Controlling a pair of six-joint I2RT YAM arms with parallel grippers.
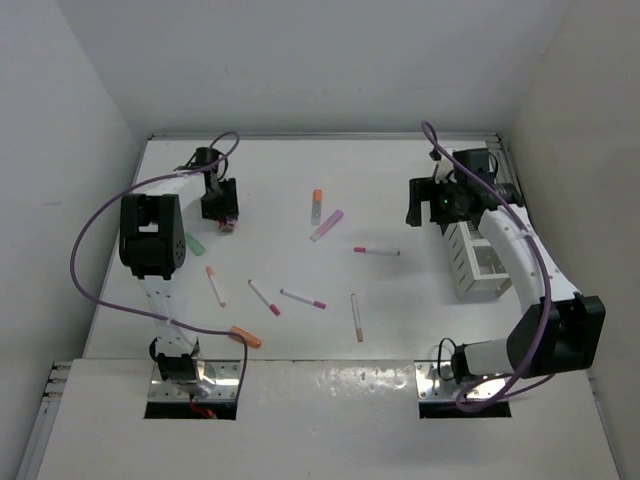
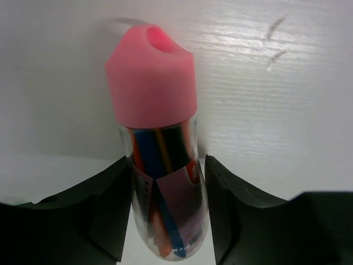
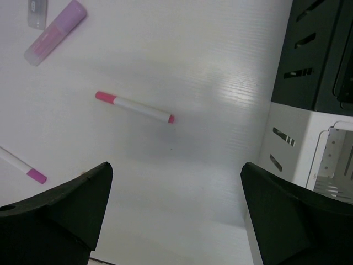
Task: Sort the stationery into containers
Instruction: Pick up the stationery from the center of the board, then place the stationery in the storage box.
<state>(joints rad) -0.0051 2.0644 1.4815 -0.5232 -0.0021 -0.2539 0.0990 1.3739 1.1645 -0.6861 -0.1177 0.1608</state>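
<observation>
My left gripper [image 1: 221, 212] is at the table's far left, shut on a pink-and-maroon piece [image 1: 227, 227] that lies on the table. In the left wrist view its pink cap [image 2: 151, 77] points away and both fingers [image 2: 110, 204] press its clear body. My right gripper [image 1: 418, 205] is open and empty, hovering left of the white slatted rack [image 1: 478, 262]. The right wrist view shows the gripper [image 3: 175, 182], the rack [image 3: 292, 149], the black box holder [image 3: 320, 49], a white pen [image 3: 134, 107] and a lilac piece [image 3: 55, 32]. Several white pens [image 1: 303, 298] lie mid-table.
An orange-capped piece [image 1: 317, 206] and the lilac piece [image 1: 327, 225] lie at centre back. A mint-green piece [image 1: 193, 243] sits beside the left arm. An orange piece [image 1: 245, 337] lies near the front edge. White walls enclose the table.
</observation>
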